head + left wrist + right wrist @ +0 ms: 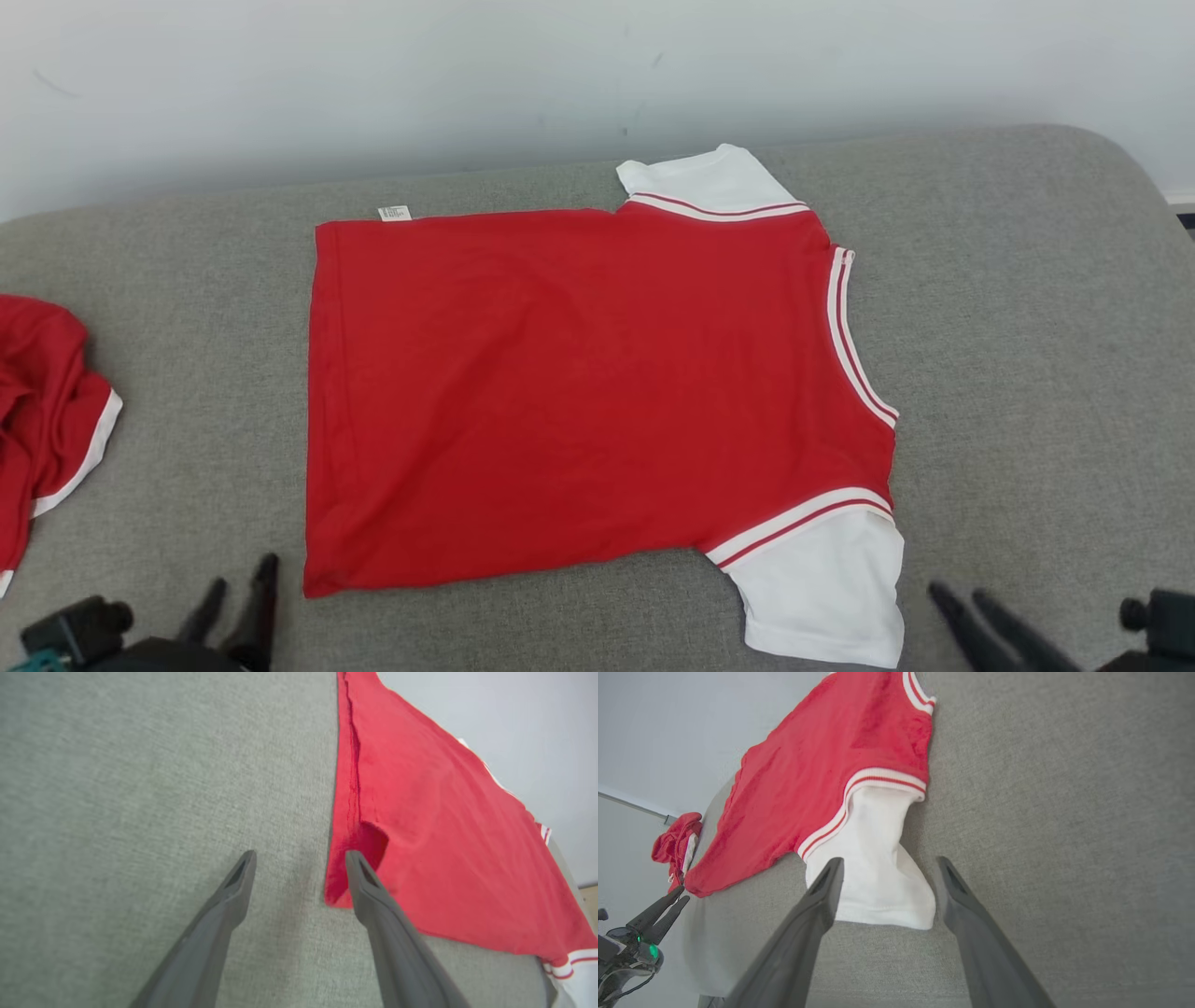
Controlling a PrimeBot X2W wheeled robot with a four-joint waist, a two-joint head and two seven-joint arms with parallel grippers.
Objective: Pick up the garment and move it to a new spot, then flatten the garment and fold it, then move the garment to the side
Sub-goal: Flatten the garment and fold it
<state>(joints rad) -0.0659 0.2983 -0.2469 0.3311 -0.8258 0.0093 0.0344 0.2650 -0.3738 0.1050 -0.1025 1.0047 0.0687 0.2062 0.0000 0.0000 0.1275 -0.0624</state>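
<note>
Lying crumpled at the left edge of the grey upholstered surface (187, 280) is a second red garment (42, 401) with white trim. At the near edge the left gripper (241, 597) has its fingers spread wide and empty, just beside the near hem corner of the red T-shirt (579, 392). The shirt lies flat mid-surface, collar to the right. A small white label (394, 213) juts from its far hem corner, its print too small to read. The right gripper (966, 607) is spread and empty beside the near white sleeve (822, 588).

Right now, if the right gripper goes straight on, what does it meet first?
Most likely the white sleeve of the red shirt, just ahead of the right gripper; depth is unclear.
</note>
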